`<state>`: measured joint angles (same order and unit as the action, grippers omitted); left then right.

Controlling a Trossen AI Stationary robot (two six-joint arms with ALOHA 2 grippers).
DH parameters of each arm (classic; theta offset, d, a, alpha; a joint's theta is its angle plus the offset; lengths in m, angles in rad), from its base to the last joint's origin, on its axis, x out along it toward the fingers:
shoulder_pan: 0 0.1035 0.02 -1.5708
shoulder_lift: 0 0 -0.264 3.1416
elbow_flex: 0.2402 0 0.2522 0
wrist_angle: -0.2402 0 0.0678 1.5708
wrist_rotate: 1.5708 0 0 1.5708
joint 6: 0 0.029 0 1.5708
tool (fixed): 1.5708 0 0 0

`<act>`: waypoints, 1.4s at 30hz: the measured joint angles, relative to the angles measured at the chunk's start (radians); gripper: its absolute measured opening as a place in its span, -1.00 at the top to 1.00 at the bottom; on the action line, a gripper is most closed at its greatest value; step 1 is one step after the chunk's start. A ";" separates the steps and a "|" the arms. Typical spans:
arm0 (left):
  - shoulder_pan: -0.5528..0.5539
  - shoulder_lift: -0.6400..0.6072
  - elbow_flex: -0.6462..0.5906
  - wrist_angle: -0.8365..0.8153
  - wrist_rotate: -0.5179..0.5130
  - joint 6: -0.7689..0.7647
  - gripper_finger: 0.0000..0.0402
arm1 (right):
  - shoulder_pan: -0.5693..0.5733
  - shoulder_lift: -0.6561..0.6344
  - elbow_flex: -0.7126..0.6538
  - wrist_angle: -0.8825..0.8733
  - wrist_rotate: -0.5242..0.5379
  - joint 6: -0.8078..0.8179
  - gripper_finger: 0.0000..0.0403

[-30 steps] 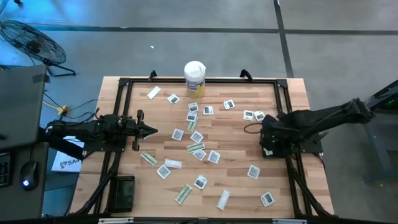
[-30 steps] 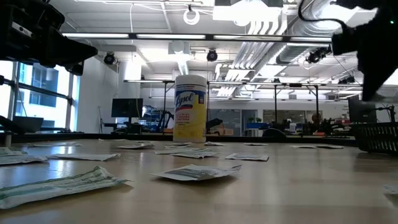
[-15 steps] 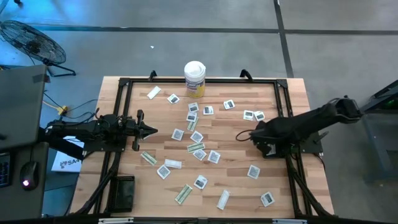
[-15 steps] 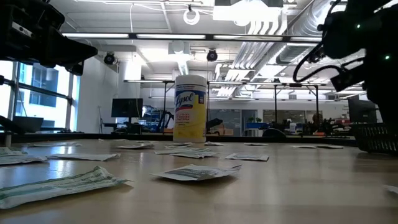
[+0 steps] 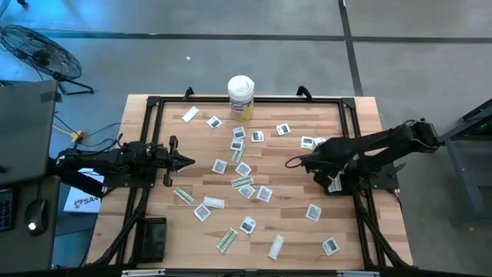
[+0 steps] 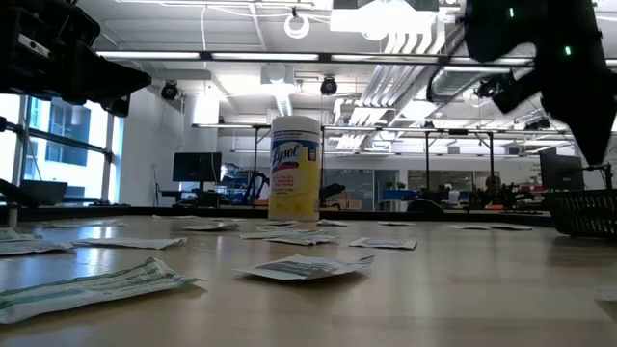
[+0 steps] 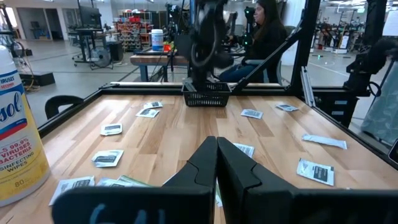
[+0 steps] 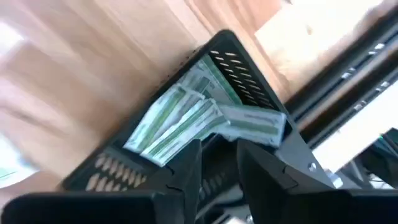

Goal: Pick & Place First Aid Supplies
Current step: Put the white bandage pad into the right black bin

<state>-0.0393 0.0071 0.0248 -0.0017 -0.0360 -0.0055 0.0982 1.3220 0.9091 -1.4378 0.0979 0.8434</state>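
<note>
Hovering right gripper (image 8: pixel 217 163) (fingers parted) above basket (image 8: pixel 249 68) holding wrappers (image 8: pixel 186 121).

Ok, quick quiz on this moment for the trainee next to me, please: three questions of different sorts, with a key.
1. True or false: the left gripper, waiting at the table's left side, is shut and holds nothing.
2. The right gripper is open, and its camera looks into the black basket. What lies in the basket? A) green-striped packets B) a pair of scissors C) nothing
3. Fill in: the white canister near the table's far edge stands ___ (upright or tipped over).

Key: 1 true; 2 A; 3 upright.
</note>
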 joint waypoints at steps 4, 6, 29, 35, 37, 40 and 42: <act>0.000 0.000 0.000 0.000 0.000 0.000 1.00 | 0.052 0.000 0.126 0.068 0.074 0.046 0.58; 0.000 0.000 0.000 0.000 0.000 0.000 1.00 | 0.086 0.000 0.157 0.194 0.146 0.042 0.61; 0.000 0.000 0.000 0.000 0.000 0.000 1.00 | 0.177 0.540 0.098 1.528 0.503 -0.052 0.57; 0.000 0.000 0.000 0.000 0.000 0.000 1.00 | 0.150 0.677 0.230 1.399 0.486 0.102 0.48; 0.000 0.000 0.000 0.000 0.000 0.000 1.00 | 0.140 0.698 0.238 1.396 0.459 0.122 0.44; 0.000 0.000 0.000 0.000 0.000 0.000 1.00 | 0.125 0.708 0.239 1.383 0.445 0.129 0.41; 0.000 0.000 0.000 0.000 0.000 0.000 1.00 | 0.119 0.708 0.238 1.354 0.445 0.161 0.41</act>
<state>-0.0395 0.0071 0.0247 -0.0017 -0.0364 -0.0055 0.2169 2.0296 1.1474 -0.0835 0.5429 1.0040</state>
